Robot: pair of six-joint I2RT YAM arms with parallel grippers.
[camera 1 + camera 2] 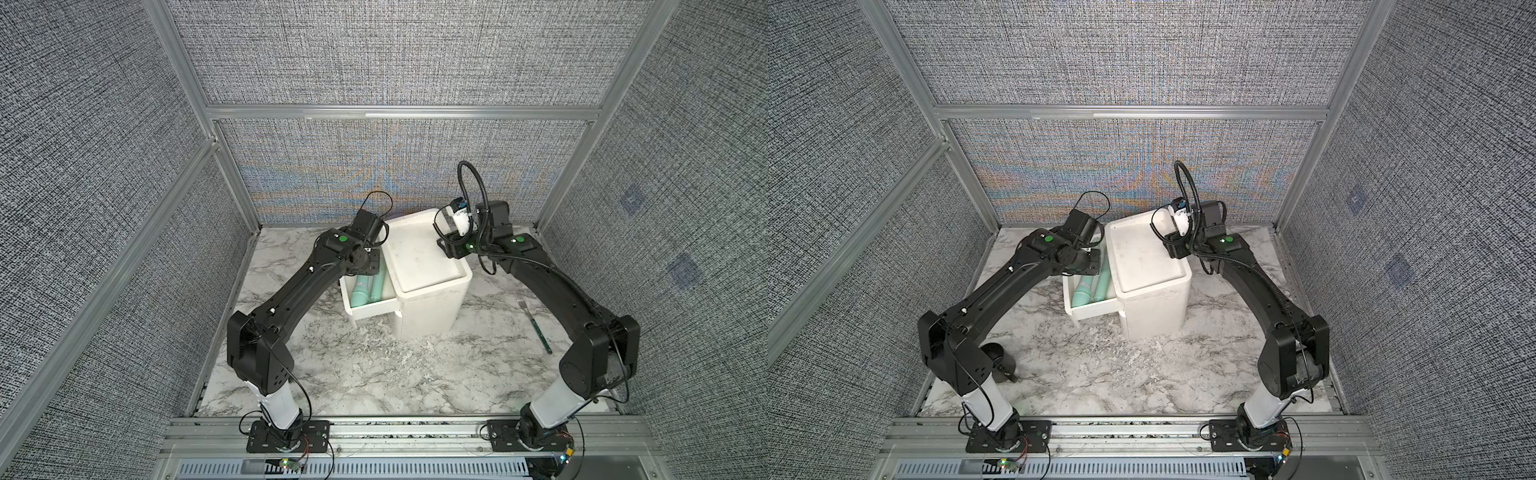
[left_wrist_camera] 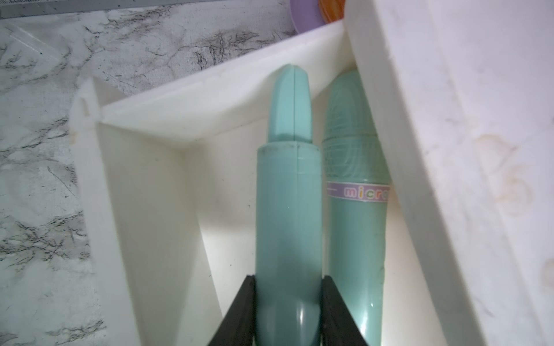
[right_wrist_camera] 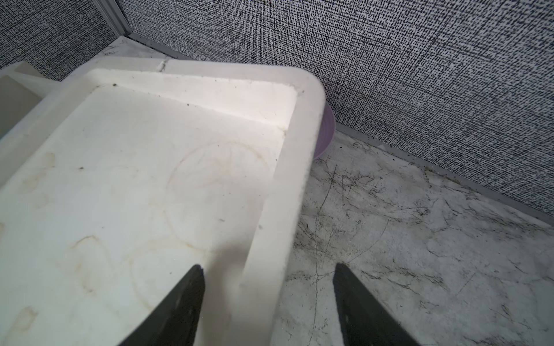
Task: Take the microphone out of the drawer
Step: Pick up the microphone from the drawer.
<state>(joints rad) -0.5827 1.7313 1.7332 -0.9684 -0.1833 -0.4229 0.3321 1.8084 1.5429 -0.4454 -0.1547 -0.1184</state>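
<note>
Well, grasp step: left claw (image 2: 289, 278) clenched on the tube (image 2: 287, 194), microphone (image 2: 356, 227) lying just beside it in the drawer (image 2: 144, 185); right claw (image 3: 268, 266) gapes astride the cabinet (image 3: 150, 179) rim; next likely needs a regrip sideways

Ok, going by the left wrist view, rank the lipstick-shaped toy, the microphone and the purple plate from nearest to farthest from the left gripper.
1. lipstick-shaped toy: in the drawer, between the fingers of the left gripper.
2. microphone: alongside that toy, on the cabinet side.
3. purple plate: outside the drawer, beyond its end wall.
</note>
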